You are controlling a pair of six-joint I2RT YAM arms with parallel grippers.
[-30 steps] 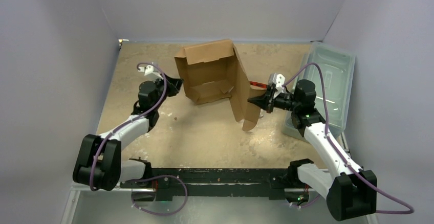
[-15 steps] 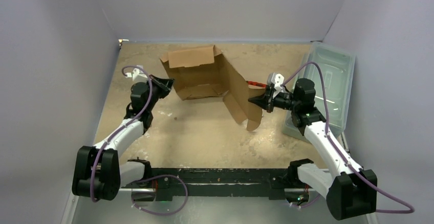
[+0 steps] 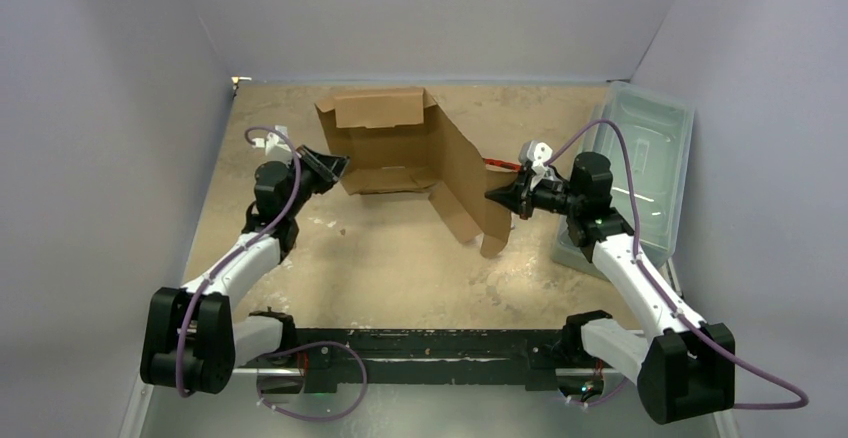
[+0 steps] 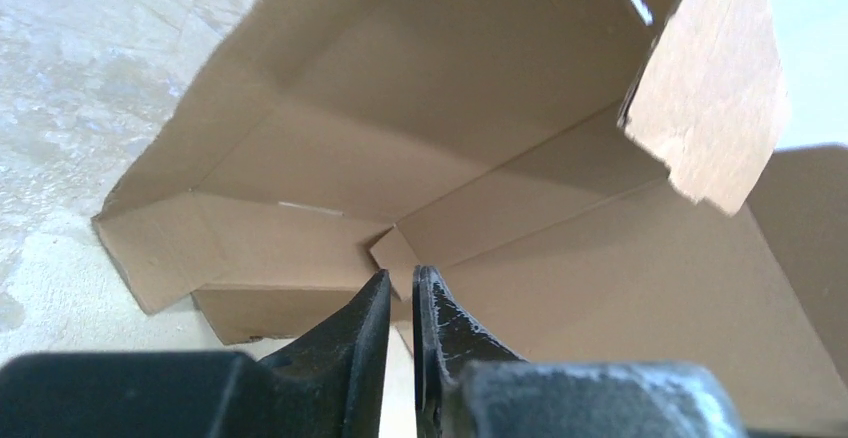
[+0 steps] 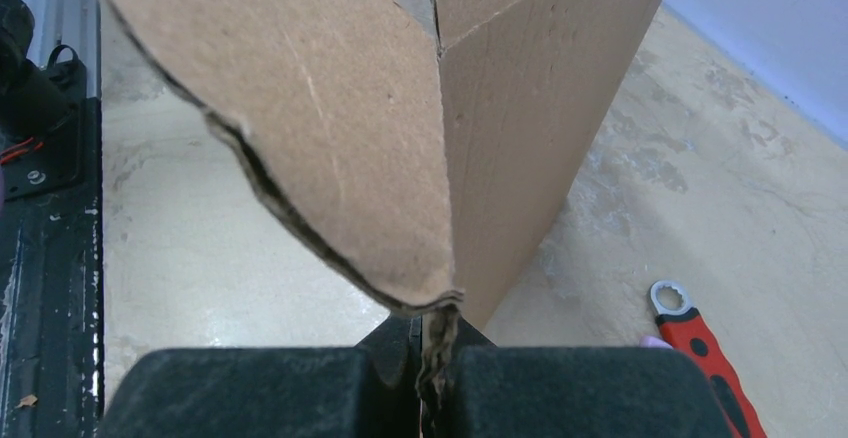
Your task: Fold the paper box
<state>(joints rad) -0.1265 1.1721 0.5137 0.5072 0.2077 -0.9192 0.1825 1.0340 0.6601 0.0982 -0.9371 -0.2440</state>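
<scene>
Right jaws pinch paper box (image 3: 385, 143) flap edge — left jaws slightly parted at its left corner; table (image 3: 380, 258) open nearside.

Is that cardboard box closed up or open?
Open, only partly folded. The paper box has side walls raised, but its large lid panel stands swung out sideways, pinched in the right gripper, interior exposed.

Left end effector (image 4: 402, 276) barely parted; right end effector (image 5: 432, 320) pinched shut.
</scene>
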